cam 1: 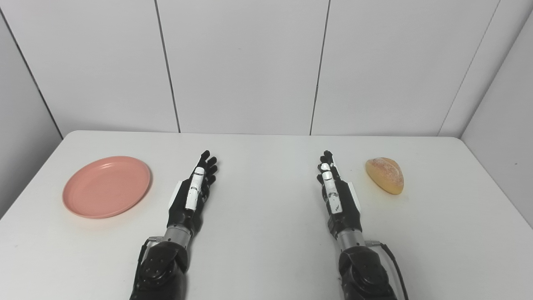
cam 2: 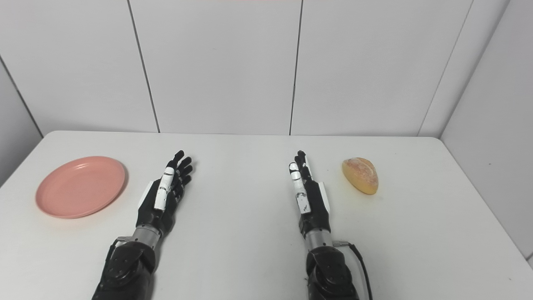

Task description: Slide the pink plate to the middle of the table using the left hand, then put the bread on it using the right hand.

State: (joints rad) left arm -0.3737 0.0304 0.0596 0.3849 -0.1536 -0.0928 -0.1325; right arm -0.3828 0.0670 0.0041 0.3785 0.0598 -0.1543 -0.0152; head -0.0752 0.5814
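Note:
A round pink plate (cam 1: 106, 186) lies flat on the left side of the white table (cam 1: 266, 233), with nothing on it. A golden bread roll (cam 1: 385, 174) rests on the table at the right. My left hand (cam 1: 192, 192) lies just right of the plate, a short gap apart from its rim, fingers stretched forward and open. My right hand (cam 1: 336, 192) lies left of the bread, apart from it, also open with straight fingers. Neither hand holds anything.
White wall panels (cam 1: 245, 62) rise right behind the table's far edge. A wall (cam 1: 504, 125) closes in on the right side. A cable (cam 1: 393, 262) runs along my right forearm.

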